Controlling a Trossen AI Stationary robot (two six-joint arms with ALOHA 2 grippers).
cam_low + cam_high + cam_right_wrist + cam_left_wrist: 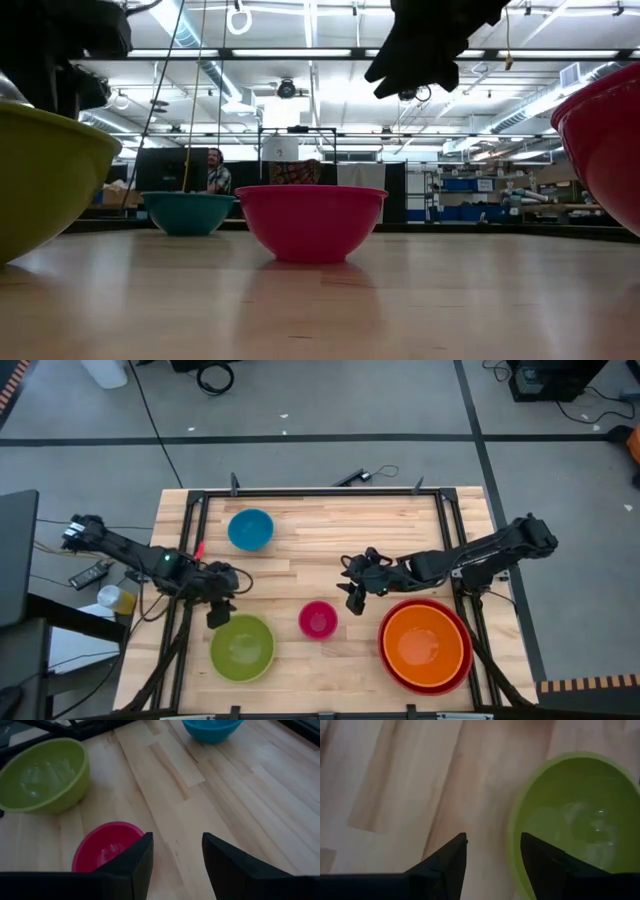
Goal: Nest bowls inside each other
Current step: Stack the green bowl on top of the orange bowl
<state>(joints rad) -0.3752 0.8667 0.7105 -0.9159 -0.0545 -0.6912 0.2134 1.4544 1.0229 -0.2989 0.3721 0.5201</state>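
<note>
Four bowls rest on their bases on the wooden table. An orange bowl point(424, 640) sits nested inside a red bowl point(455, 678) at the near right. A small pink bowl point(318, 619) stands near the middle, a green bowl point(241, 647) at the near left, and a blue bowl point(250, 529) at the far left. My left gripper point(220, 610) hovers open over the table just beside the green bowl's far rim point(520, 815). My right gripper point(355, 595) hangs open above the table, just right of the pink bowl point(102, 847) and a little beyond it.
A black frame point(320, 492) runs along the table's far edge and down both sides. Bare wood lies between the blue bowl point(212, 727) and the pink one. A person point(214, 170) sits in the room far behind the table.
</note>
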